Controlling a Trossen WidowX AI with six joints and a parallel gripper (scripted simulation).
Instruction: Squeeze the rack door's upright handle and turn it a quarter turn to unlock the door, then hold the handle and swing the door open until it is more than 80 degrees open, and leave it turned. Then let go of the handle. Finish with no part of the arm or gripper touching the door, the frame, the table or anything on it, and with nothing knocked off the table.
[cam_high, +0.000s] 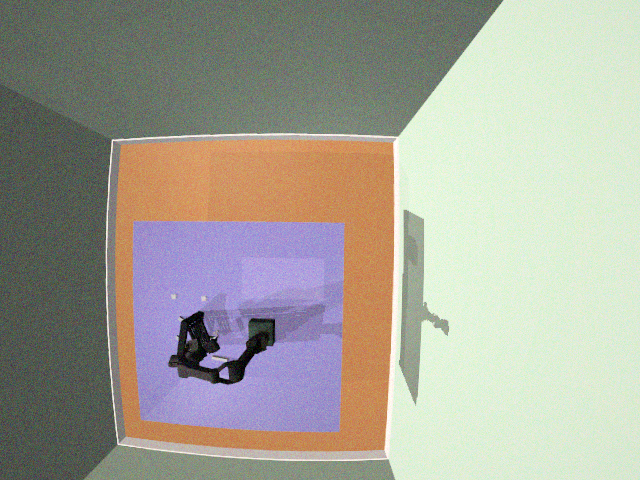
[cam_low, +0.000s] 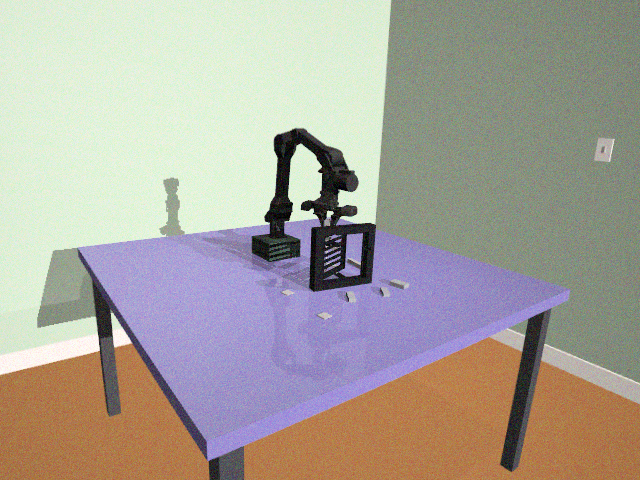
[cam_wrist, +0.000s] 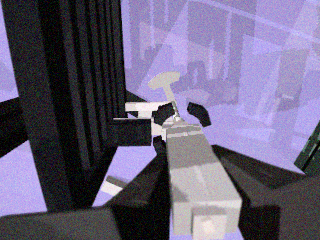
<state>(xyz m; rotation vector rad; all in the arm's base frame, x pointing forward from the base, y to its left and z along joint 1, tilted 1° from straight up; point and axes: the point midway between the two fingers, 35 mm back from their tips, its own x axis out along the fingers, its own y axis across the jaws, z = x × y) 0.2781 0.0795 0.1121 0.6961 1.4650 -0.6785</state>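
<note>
The black rack frame (cam_high: 183, 335) (cam_low: 316, 258) stands upright on the table. Its slatted door (cam_low: 332, 252) (cam_wrist: 92, 85) is swung partly open behind the frame, at a clear angle to it; the exact angle cannot be read. The pale upright handle (cam_low: 327, 222) (cam_wrist: 200, 190) is on the door's free side. My gripper (cam_low: 327, 215) (cam_wrist: 188, 156) points down from above and is shut on the handle, one dark finger on each side. In the wrist view the door slats are left of the handle. The handle's lower part is partly hidden by the fingers.
The purple table (cam_high: 289, 403) (cam_low: 232, 403) also bears the arm's green base (cam_high: 262, 326) (cam_low: 276, 249). Small pale blocks lie in front of the frame, such as one block (cam_low: 324, 315) and a thicker one (cam_low: 399, 284). A long pale bar (cam_high: 219, 358) (cam_low: 354, 262) lies behind the frame.
</note>
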